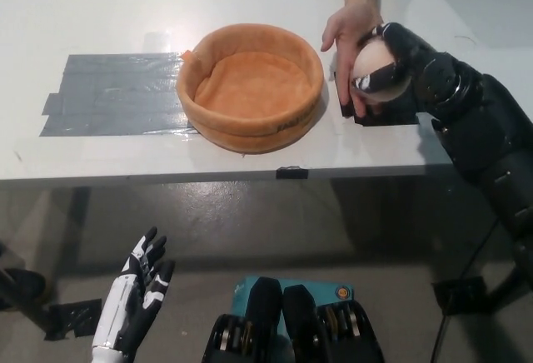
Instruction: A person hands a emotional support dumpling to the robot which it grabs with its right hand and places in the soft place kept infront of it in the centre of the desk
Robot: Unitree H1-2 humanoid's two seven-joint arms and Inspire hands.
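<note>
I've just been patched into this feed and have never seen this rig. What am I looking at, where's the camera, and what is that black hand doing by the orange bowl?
There is one view, from a camera on a humanoid robot's head, looking steeply down at a white desk. At its centre sits a soft orange basket, with grey tape stuck to the desk on its left. The black right hand has its fingers wrapped around a pale round dumpling, right of the basket. A person's hand is still touching the dumpling from behind. The white left hand rests open, low at the picture's left, below the desk edge.
</note>
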